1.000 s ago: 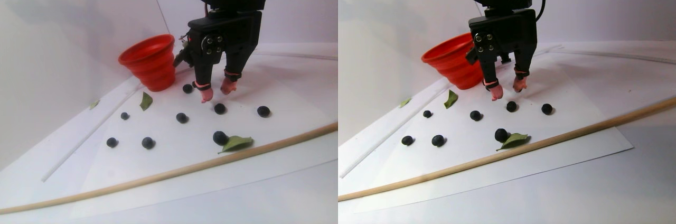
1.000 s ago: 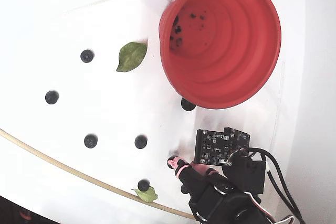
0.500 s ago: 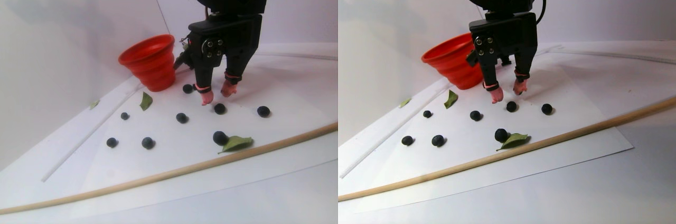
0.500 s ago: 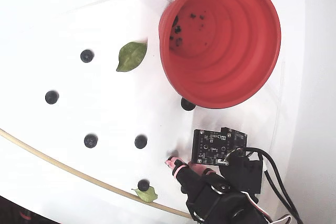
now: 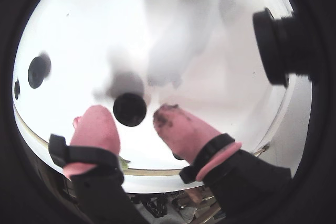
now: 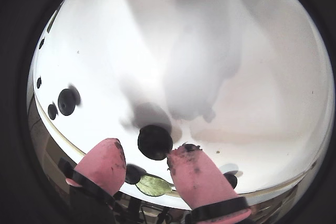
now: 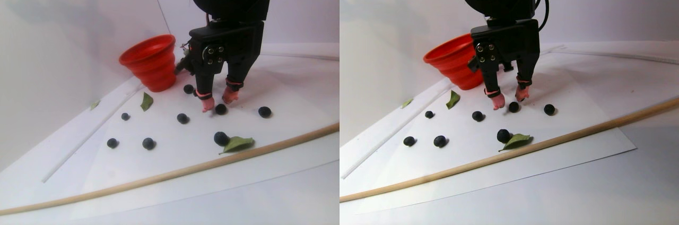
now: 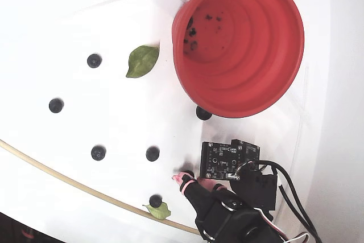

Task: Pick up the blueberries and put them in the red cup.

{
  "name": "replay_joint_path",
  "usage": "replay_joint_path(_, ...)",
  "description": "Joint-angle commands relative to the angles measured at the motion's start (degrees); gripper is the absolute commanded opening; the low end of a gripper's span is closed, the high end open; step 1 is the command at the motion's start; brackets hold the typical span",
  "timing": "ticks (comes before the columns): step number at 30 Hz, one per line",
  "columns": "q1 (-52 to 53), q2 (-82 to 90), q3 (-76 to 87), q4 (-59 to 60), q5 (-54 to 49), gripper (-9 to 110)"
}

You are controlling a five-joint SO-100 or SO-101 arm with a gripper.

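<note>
Lowered since a second ago: gripper (image 7: 216, 103), pink fingertips (image 5: 97, 129) now flanking one of the blueberries (image 5: 129, 109), jaws apart, nothing clamped. Seen in the stereo pair: other berries scattered left and right, red cup (image 7: 150, 61) far left. From the fixed view: cup (image 8: 242, 44) upright beside a green leaf (image 8: 141, 60).

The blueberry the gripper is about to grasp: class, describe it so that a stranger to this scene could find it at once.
Start at the red cup in the stereo pair view, then follow the black arm down to the gripper. The target blueberry lies on the white sheet between the pink fingertips; every other berry lies away from them.
</note>
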Motion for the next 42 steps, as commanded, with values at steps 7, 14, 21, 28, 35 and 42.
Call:
replay_joint_path(7,-0.5,-1.8,-0.1,-3.1,-0.1,16)
replay_joint_path(14,-0.4,-3.3,-0.5,-4.4,0.2,16)
replay_joint_path(21,-0.4,-4.9,-0.9,-6.2,0.4,14)
replay_joint_path(28,-0.2,-5.3,-1.1,-6.9,0.6,12)
replay_joint_path(35,-0.2,-5.1,-1.2,-7.5,0.9,11)
replay_joint_path(42,-0.2,-1.8,-2.0,-4.9,1.4,11)
